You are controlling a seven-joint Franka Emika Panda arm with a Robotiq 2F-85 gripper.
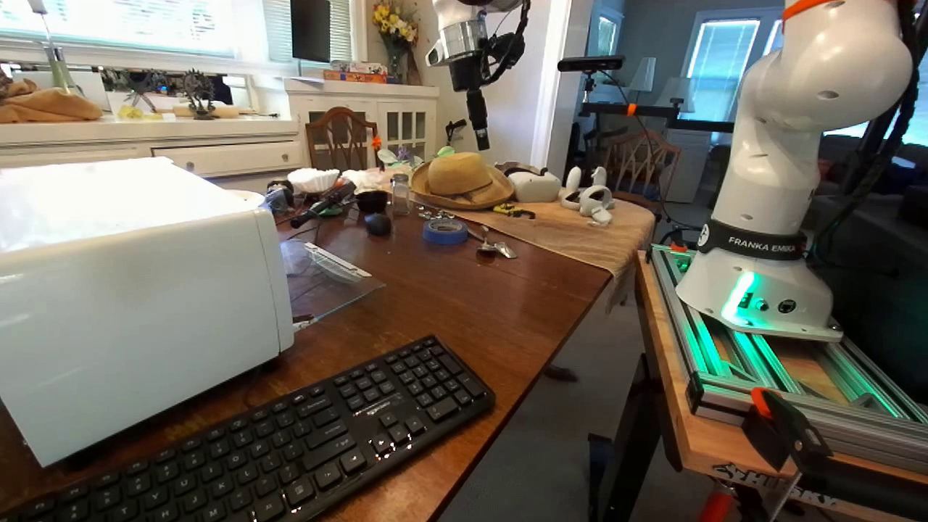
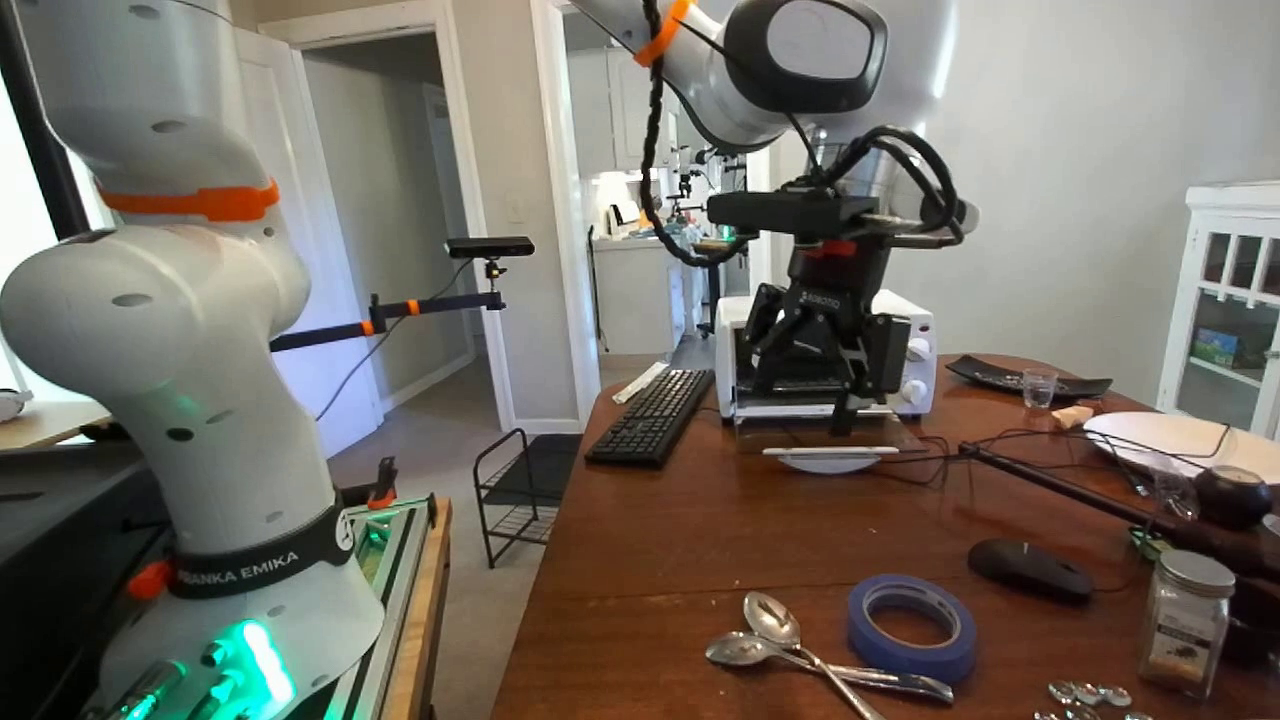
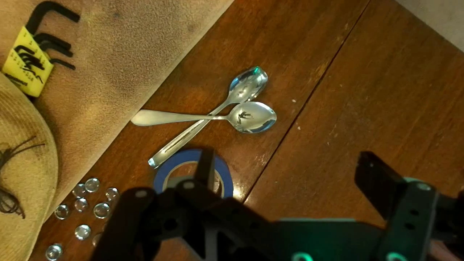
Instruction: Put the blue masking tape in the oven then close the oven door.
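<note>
The dark, blocky fingers (image 3: 377,181) are parted wide, unclenched. Below them, the smooth ring of blue tape (image 3: 225,174) is laid flat on the wooden counter (image 3: 362,119), beside 2 crossed, shiny spoons (image 3: 250,116).

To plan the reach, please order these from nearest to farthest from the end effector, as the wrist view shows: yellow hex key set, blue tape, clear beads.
1. Blue tape: left of centre, partly hidden by the end effector.
2. Clear beads: lower left, beyond the tape.
3. Yellow hex key set: upper left, on the tan cloth.
</note>
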